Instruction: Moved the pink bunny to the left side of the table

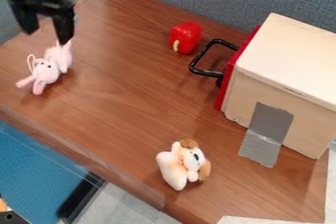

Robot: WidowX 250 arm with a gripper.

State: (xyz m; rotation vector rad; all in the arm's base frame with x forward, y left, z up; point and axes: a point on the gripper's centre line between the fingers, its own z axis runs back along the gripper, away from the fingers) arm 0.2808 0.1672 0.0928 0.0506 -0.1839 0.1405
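The gripper (46, 27) hangs at the upper left with its two fingers spread apart and nothing held between them. Just below it, the pink bunny (51, 67) lies on the left part of the brown table (125, 90), its ears pointing toward the lower left. The tip of the right-hand finger is right at the bunny's upper end; whether they touch, I cannot tell.
A red pepper (186, 37) lies near the back edge. A wooden box (282, 83) with a red front and black handle (194, 66) stands at the right. A white and brown plush dog (182, 164) lies near the front.
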